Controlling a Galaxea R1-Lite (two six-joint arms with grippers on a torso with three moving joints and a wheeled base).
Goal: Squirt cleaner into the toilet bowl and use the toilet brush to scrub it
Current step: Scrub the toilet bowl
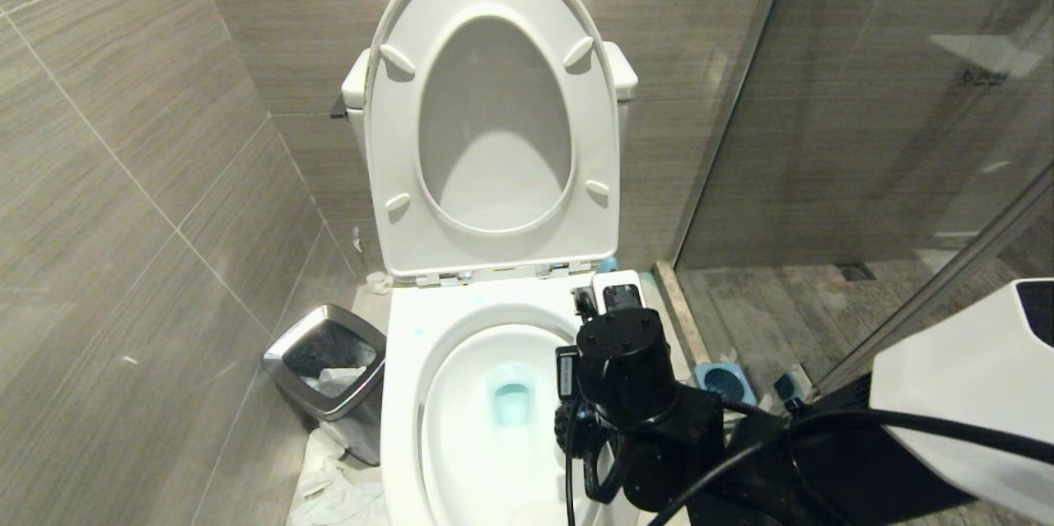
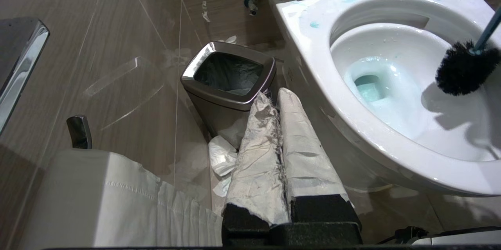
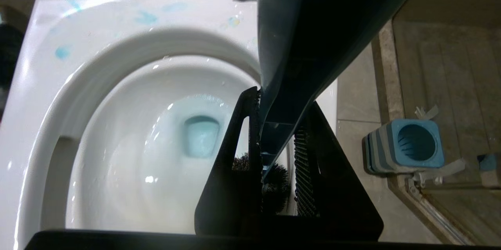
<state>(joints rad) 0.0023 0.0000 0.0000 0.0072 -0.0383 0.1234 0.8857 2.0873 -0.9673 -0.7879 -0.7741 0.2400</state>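
The toilet bowl (image 1: 408,361) stands open, seat and lid raised against the tank. Turquoise cleaner tints the water in the drain (image 3: 201,136) and leaves pale blue smears on the rim (image 2: 314,24). My right gripper (image 3: 282,109) is shut on the dark teal handle of the toilet brush (image 3: 297,46), above the bowl's right side. The black bristle head (image 2: 465,70) hangs inside the bowl near its right wall, clear of the water. In the head view my right wrist (image 1: 622,361) hides the fingers. My left gripper (image 2: 274,95), its fingers wrapped in white cloth, is shut and empty, low beside the toilet's left.
A steel-rimmed waste bin (image 2: 229,74) stands on the floor left of the toilet with crumpled white paper (image 2: 221,156) around it. The blue and grey brush holder (image 3: 411,144) sits on the floor to the right, by the glass shower partition (image 1: 823,139). Tiled walls close in.
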